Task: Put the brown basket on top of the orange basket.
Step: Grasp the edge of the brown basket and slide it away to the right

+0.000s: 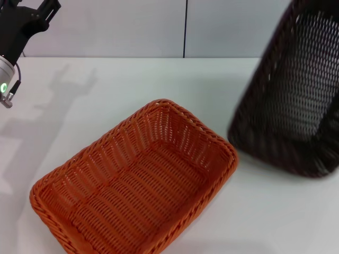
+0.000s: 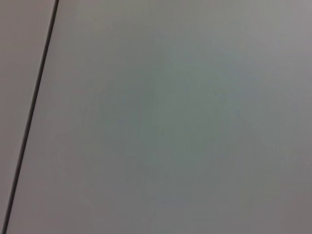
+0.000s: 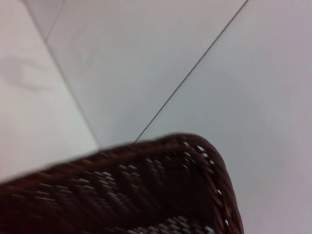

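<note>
Your brown basket (image 1: 296, 100) hangs tilted, lifted right of orange basket (image 1: 137, 185) to clear its rim; right pincer unseen, left pincer (image 1: 45, 10) parked far left, grip state unclear

The dark brown woven plastic basket (image 1: 296, 100) is blurred and cut off at the head view's upper right. The bright orange woven basket's (image 1: 132, 185) near corner leaves the bottom edge.

Even, bright lighting. Soft arm shadow falls on the tabletop (image 1: 79, 106) left of the orange basket (image 1: 137, 185). The brown basket (image 1: 296, 95) appears motion-blurred.
</note>
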Controlling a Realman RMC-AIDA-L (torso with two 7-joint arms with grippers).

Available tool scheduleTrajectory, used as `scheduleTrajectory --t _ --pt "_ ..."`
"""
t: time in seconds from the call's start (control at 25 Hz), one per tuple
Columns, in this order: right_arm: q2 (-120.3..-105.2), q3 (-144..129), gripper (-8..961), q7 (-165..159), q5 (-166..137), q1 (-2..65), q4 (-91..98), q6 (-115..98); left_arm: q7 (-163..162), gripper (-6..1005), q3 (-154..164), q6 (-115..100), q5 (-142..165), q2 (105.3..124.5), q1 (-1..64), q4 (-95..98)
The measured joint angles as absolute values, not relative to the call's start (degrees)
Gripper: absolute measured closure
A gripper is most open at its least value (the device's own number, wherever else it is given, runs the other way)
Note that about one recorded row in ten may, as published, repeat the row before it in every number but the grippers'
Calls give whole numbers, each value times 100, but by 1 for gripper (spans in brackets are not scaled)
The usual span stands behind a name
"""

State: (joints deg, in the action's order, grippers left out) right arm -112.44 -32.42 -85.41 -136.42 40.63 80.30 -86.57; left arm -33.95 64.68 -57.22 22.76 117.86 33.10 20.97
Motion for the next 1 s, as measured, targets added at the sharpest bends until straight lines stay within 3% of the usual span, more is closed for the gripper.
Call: scheduleTrajectory --t 0.2,0.64,1.0 --pt "-11339 -3266 744 -8572 -13522 4109 8121 -8315 -3394 170 6464 -5721 2276 11784 3296 2098" --pt "-11457 -3514 955 -8677 -13519 4210 8127 -7848 -3392 170 6341 -5706 2288 11760 3234 2092" --pt "-11624 -3467 950 -8685 -13456 3991 8169 -7691 -3392 170 6255 -5686 2321 11735 3235 2106"
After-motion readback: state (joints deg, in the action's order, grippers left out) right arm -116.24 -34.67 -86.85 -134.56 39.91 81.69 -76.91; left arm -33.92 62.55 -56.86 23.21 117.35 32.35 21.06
